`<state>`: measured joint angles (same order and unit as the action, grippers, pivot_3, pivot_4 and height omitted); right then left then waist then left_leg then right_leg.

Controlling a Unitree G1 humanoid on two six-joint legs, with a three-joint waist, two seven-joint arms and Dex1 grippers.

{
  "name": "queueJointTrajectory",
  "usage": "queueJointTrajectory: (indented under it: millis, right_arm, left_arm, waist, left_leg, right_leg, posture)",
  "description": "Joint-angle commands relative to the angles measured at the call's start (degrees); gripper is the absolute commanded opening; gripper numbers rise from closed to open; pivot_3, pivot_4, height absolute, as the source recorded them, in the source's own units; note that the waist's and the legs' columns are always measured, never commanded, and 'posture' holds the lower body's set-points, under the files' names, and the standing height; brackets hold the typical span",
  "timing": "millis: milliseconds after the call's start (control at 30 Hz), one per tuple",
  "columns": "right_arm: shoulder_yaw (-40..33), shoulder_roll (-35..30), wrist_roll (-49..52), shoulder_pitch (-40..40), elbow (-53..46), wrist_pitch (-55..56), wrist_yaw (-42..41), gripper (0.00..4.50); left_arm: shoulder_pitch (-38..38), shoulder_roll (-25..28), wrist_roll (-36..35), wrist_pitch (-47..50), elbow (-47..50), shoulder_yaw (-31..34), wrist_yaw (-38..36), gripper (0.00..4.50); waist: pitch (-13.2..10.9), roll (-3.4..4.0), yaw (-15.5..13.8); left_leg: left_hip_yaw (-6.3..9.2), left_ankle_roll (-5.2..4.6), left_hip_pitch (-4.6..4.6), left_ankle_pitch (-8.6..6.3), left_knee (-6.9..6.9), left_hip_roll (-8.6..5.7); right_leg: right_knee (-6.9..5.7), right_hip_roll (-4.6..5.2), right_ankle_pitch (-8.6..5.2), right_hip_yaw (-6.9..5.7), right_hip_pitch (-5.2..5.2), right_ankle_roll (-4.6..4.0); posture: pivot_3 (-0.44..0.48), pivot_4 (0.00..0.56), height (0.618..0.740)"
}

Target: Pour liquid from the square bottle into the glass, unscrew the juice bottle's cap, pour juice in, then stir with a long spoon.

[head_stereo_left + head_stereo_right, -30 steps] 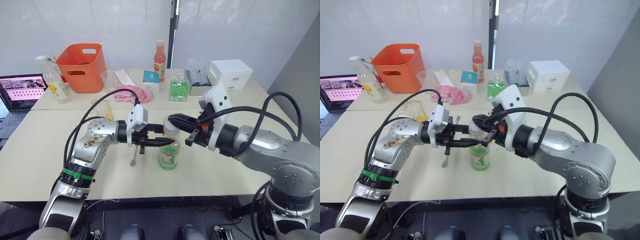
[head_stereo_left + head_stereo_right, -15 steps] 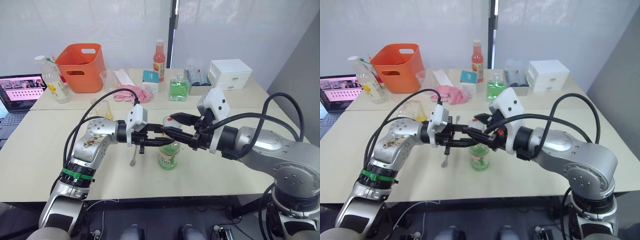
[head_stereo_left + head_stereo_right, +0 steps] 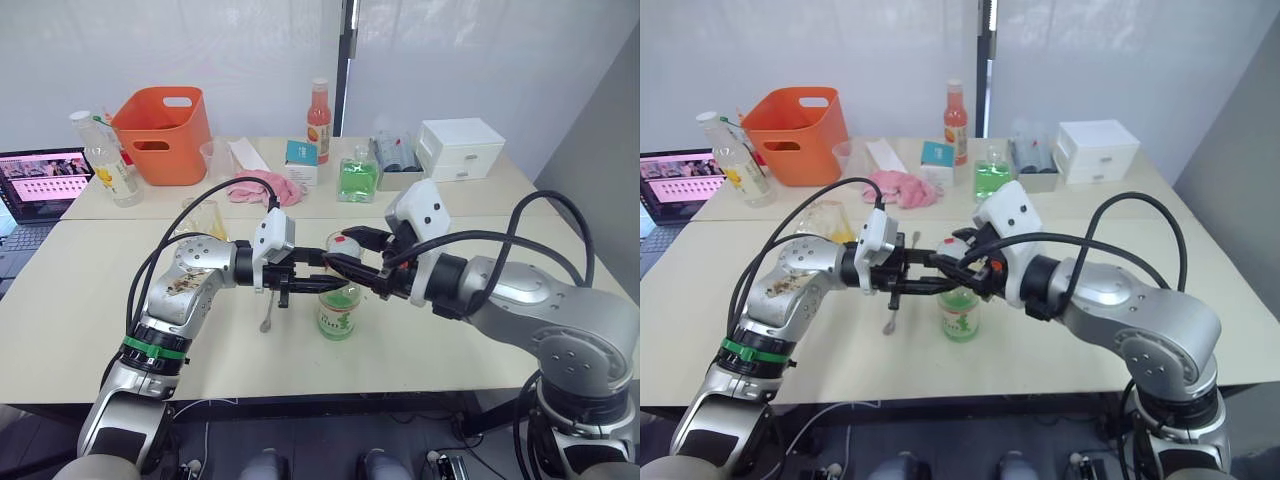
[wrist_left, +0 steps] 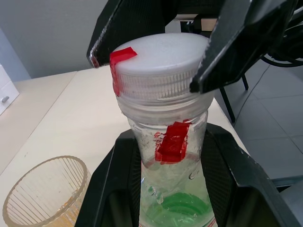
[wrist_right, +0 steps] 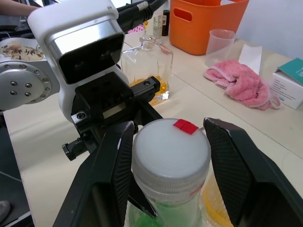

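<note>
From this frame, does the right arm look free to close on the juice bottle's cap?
Probably yes. The right end effector sits open, one finger on either side of the cap. The left end effector grips the juice bottle lower, at the neck.

My workspace was two pale beige tables (image 3: pixel 420 345) pushed together, with the seam running across in front of me. Behind them I had a plain white wall (image 3: pixel 200 50) split by a dark vertical post (image 3: pixel 346 60), and a grey panel (image 3: pixel 600 130) on my right. Lighting was even and soft.
</note>
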<state>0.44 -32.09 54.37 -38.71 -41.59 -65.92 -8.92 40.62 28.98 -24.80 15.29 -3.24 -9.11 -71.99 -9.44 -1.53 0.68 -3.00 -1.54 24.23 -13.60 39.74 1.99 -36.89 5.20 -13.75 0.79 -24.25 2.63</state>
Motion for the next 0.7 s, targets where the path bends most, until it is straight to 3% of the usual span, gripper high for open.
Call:
queueJointTrajectory:
  millis: [33,333,433,600,700]
  right_arm:
    - [-0.26,-0.55,-1.15,0.12,-1.46,0.83,-0.25,2.48]
    - [-0.39,0.17,-2.20,0.31,-1.56,1.20,-0.38,2.48]
    - [-0.42,0.12,-2.66,0.31,-1.31,1.69,-0.90,1.72]
    - [-0.44,-0.25,-3.04,0.46,-0.86,2.73,-2.75,1.70]
    - [-0.19,-2.09,-3.56,0.69,0.91,5.59,-8.95,1.70]
  left_arm:
    - [-0.11,1.11,2.50,0.53,-0.78,-1.00,0.09,1.40]
    - [-0.27,1.18,2.41,0.65,-0.53,-0.99,0.11,1.40]
    - [-0.34,1.27,2.46,0.71,-0.54,-1.06,0.01,1.40]
    - [-0.48,1.53,2.45,0.77,-0.42,-0.99,-0.08,1.40]
    - [-0.60,1.76,2.46,0.64,-0.45,-0.88,-0.20,1.40]
  waist:
    - [0.00,0.00,0.00]
    - [0.00,0.00,0.00]
    - [0.00,0.00,0.00]
    - [0.00,0.00,0.00]
    - [0.00,0.00,0.00]
  left_leg:
    - [0.00,0.00,0.00,0.00,0.00,0.00]
    - [0.00,0.00,0.00,0.00,0.00,0.00]
    - [0.00,0.00,0.00,0.00,0.00,0.00]
    - [0.00,0.00,0.00,0.00,0.00,0.00]
    - [0.00,0.00,0.00,0.00,0.00,0.00]
  right_leg:
    - [0.00,0.00,0.00,0.00,0.00,0.00]
    - [0.00,0.00,0.00,0.00,0.00,0.00]
    - [0.00,0.00,0.00,0.00,0.00,0.00]
    - [0.00,0.00,0.00,0.00,0.01,0.00]
    - [0.00,0.00,0.00,0.00,0.00,0.00]
  posture:
    - [0.000,0.150,0.715]
    - [0.000,0.150,0.715]
    - [0.000,0.150,0.715]
    - [0.000,0.150,0.715]
    - [0.000,0.150,0.715]
